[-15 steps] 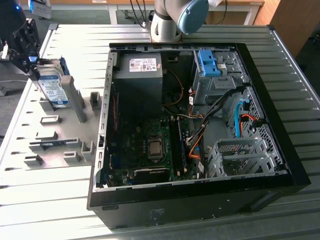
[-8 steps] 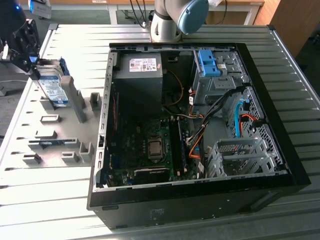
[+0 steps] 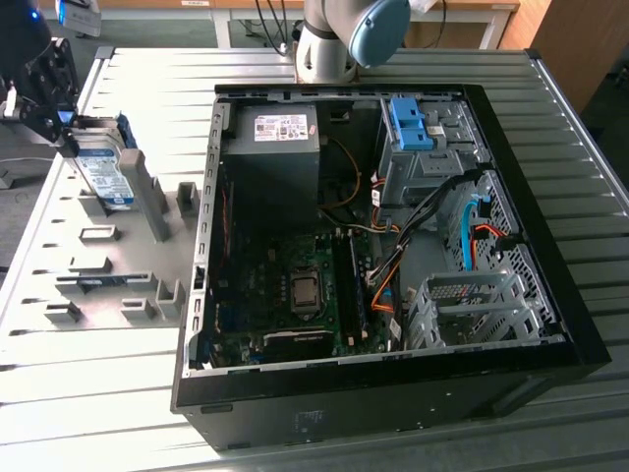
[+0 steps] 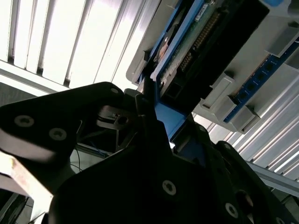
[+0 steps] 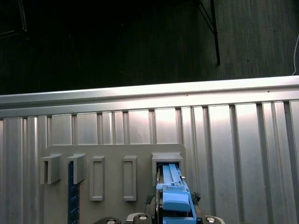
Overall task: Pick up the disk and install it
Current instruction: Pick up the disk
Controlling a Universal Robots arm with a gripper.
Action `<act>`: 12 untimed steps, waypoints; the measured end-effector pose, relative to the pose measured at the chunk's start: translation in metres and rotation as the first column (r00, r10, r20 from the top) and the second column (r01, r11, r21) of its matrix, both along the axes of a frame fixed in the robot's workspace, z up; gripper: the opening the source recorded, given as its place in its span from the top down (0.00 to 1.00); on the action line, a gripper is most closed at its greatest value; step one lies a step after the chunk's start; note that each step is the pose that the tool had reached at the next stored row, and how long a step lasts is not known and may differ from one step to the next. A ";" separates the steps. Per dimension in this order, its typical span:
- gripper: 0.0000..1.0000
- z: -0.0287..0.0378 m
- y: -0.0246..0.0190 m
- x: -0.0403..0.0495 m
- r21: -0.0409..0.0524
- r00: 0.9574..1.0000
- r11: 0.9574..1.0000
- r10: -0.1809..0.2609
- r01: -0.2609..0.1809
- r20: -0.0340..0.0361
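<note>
A ribbed metal bench [image 3: 157, 69] carries an open black computer case [image 3: 393, 403] across its middle, reaching toward the edge at the exterior view's right. Inside sit a grey power-supply box [image 3: 280, 138], a motherboard [image 3: 285, 295], orange cables [image 3: 388, 265] and a blue bracket [image 3: 411, 123] atop a metal drive cage [image 3: 432, 167]. A grey slotted holder [image 3: 128, 265] lies just beside the case, toward the opposite edge.

Silver disk [image 3: 103, 175], blue rails, blue-and-white label, standing on edge, exterior view's far left
</note>
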State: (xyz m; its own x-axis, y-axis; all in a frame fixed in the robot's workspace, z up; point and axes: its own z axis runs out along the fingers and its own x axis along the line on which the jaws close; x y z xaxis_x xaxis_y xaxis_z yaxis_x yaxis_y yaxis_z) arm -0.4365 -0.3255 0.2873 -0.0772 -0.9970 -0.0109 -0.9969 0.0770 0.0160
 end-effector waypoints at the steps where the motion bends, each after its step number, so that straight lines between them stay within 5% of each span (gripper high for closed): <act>1: 0.63 0.0000 0.0000 0.0000 0.000 1.000 1.000 0.007 -0.007 0.000; 5: 0.63 -0.0001 0.0000 0.0000 0.000 0.998 0.998 0.063 -0.063 0.000; 12: 0.63 -0.0001 -0.0001 0.0000 0.000 0.998 0.998 0.068 -0.068 0.000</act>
